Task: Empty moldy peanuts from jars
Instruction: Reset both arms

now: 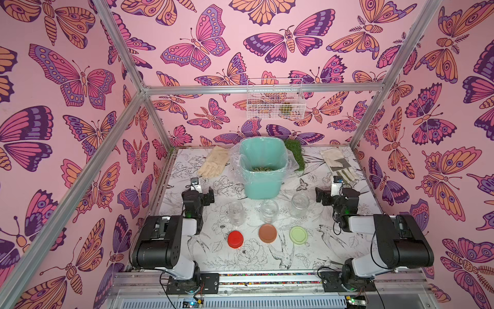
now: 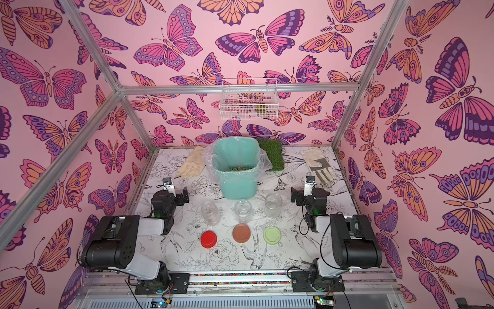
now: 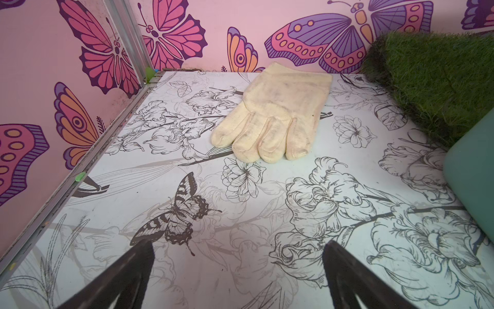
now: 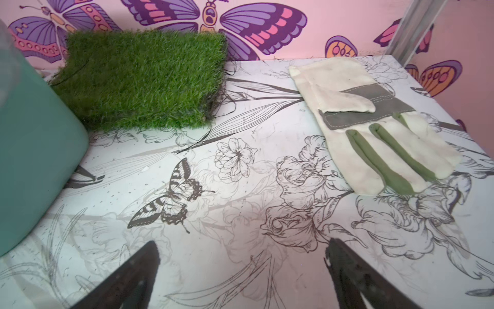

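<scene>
Three clear jars stand lidless in a row in front of the bin: the left jar, the middle jar and the right jar. All look empty. Nearer the front lie the red lid, the brown lid and the pale green lid. Moldy peanuts lie at the bottom of the teal plastic-lined bin. My left gripper is open over bare table, left of the jars. My right gripper is open too, right of the jars. Neither holds anything.
A cream glove lies back left, and a cream and green glove back right. A green grass mat leans behind the bin. A white wire basket hangs on the back wall. Metal frame posts edge the table.
</scene>
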Robot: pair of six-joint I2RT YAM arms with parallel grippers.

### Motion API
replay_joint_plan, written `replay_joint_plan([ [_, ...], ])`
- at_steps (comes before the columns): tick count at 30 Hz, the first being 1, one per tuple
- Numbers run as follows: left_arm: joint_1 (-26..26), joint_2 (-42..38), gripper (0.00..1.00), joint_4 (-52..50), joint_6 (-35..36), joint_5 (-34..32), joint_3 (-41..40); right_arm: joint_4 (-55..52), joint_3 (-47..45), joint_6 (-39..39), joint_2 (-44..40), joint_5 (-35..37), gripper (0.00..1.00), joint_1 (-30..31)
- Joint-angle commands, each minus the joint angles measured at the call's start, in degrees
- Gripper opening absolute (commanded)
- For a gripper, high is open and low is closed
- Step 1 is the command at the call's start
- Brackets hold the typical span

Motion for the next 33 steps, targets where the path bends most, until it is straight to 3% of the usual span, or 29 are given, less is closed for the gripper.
replay_joint_plan([
  [1,0.1,0.1,1.0,1.5,0.5,0.6,-0.7,-0.3,1.5,1.8,-0.2,3.9,0.99,-0.3],
  [3,0.1,0.1,1.0,1.5,0.5,0.7,-0.7,0.0,1.1,2.5,-0.5,7.1,0.99,0.0],
  [7,0.1,0.1,1.0,1.6,0.5,0.7,-0.7,3.4,-1.2,5.3,-1.1,21.9,0.99,2.6],
  [33,0.0,0.4,1.0,0.9,0.8,0.7,-0.2,2.5,-0.8,5.2,-1.0,22.2,0.99,2.9],
])
